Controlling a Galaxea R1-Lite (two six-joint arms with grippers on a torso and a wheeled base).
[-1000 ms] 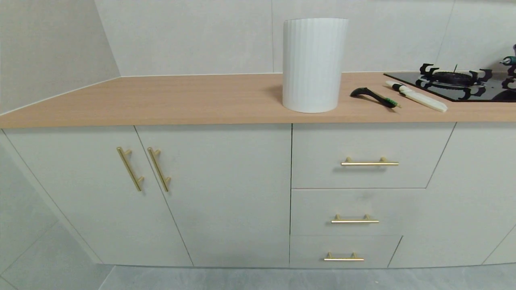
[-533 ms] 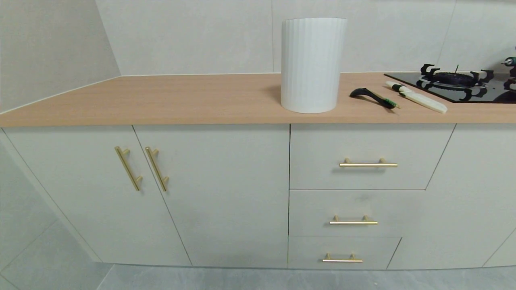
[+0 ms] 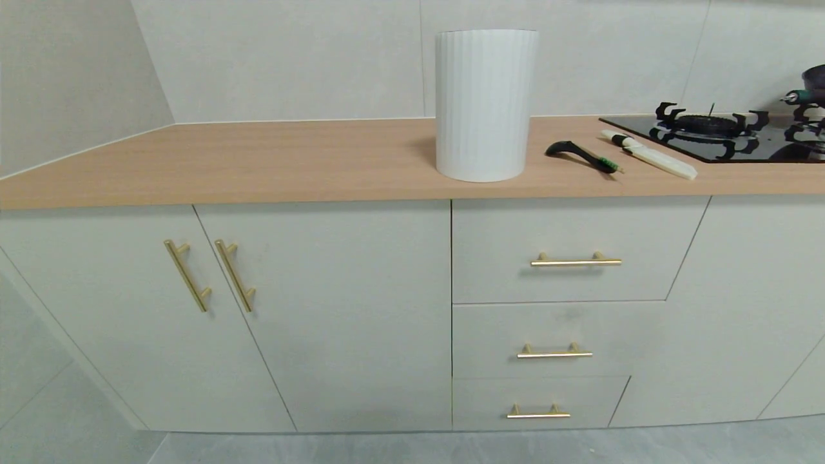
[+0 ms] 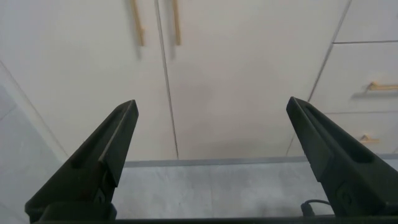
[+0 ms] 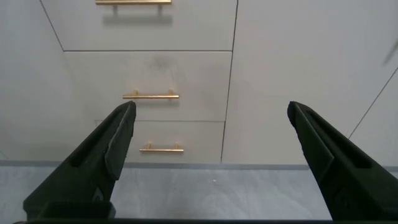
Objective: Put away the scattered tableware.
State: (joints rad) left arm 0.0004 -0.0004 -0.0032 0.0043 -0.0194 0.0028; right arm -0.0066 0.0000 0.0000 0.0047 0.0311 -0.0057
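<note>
A: What is cut off or hard to make out?

B: At the right edge of the head view, a dark pot (image 3: 815, 74) on the gas hob (image 3: 709, 125) is cropped, and so is the hob. The black utensil (image 3: 582, 156) has a curved head and a green-banded end, but I cannot tell what kind of tool it is. The long white utensil (image 3: 651, 155) has a dark band near one end, and I cannot say whether it is a knife. The white ribbed container (image 3: 486, 103) stands upright with its rim at camera height, so its inside is hidden.

A: Where does the tableware lie?

B: It is all on the wooden countertop (image 3: 258, 161). The black utensil is just to the right of the container. The white one is just beside it, between it and the hob. I cannot tell whether the two touch.

A: And the fingers?

B: The left gripper (image 4: 211, 104) has its fingers spread wide apart, with the cupboard doors (image 4: 249, 74) and their gold handles (image 4: 138, 22) showing between them. The right gripper (image 5: 210, 107) is spread just as wide and faces the drawers (image 5: 149, 71), with a drawer handle (image 5: 151, 95) showing in the gap. Both grippers are in front of the cabinet, well above the floor. Both utensils are up on the countertop, well apart from either gripper.
</note>
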